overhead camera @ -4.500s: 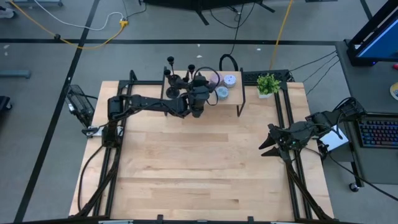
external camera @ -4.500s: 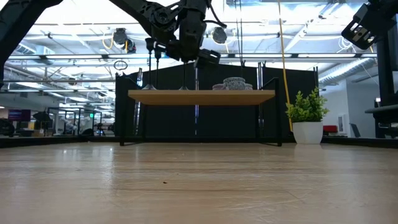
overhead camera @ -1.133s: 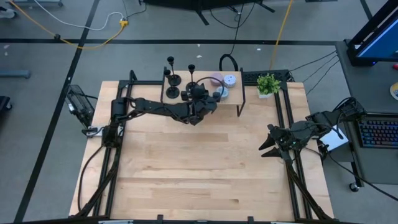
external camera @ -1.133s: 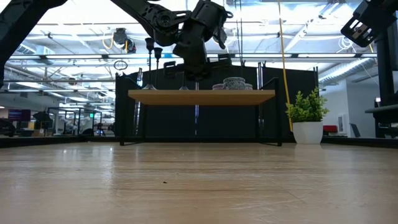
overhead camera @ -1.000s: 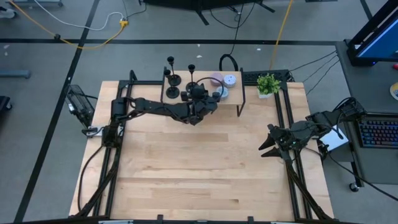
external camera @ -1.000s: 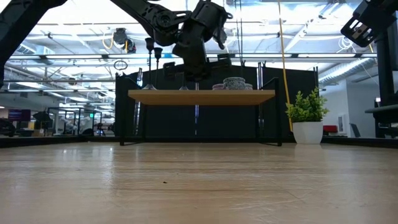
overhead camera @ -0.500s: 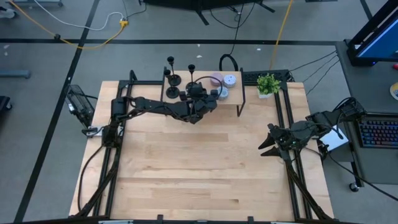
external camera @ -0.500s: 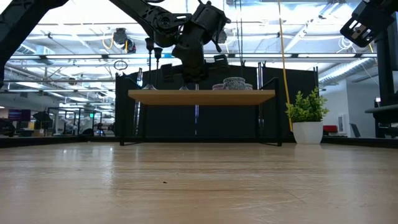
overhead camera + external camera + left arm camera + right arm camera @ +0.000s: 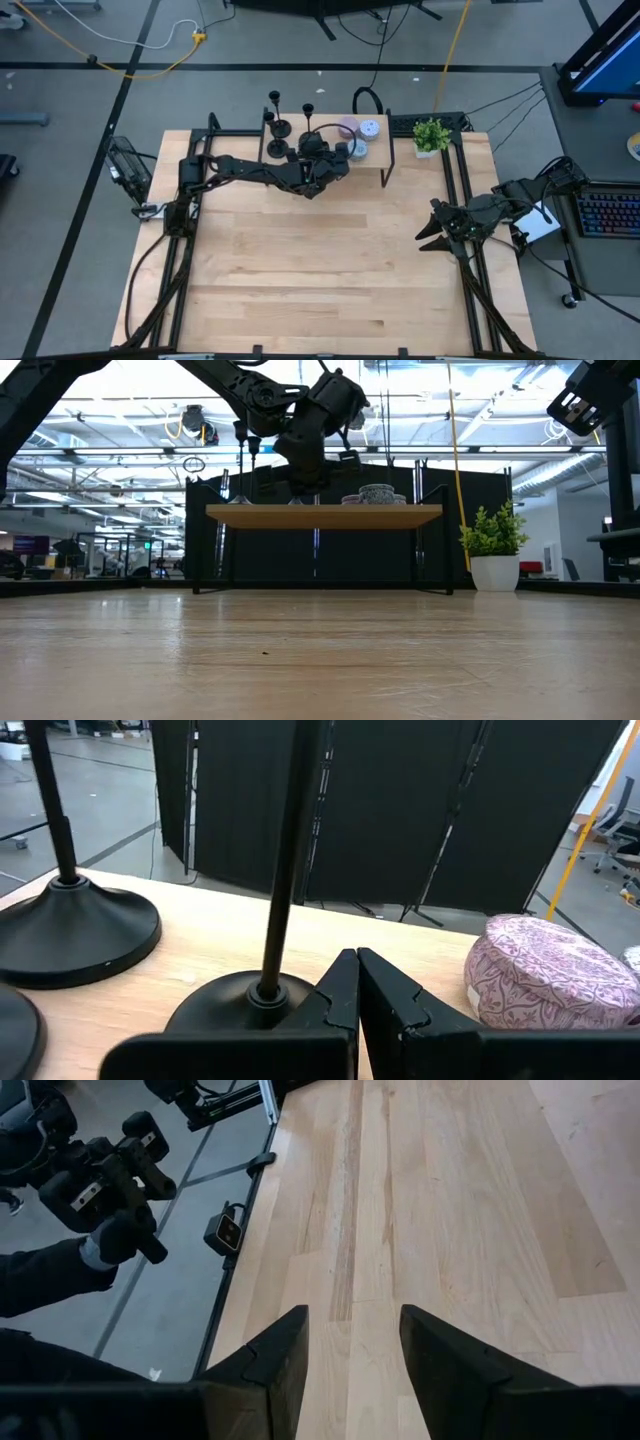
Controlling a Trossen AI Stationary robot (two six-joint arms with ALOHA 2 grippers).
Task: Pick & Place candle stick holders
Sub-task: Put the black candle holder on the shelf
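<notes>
The left hand point(image 9: 355, 982), fingers pressed together on nothing, hovered just beside the nearest of three black, thin-stemmed, round-based candle stick holders point(image 9: 262, 910) on the raised wooden shelf point(image 9: 324, 513) at the bench's far side. They looked rigid, bottom-heavy, tippable; take the stem low. The right hand point(image 9: 352, 1342), spread, waited far right.

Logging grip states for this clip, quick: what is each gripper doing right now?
Left gripper: shut, empty, fingertips beside the nearest candle stick holder on the shelf.
Right gripper: open, empty, waiting at the table's right edge.
</notes>
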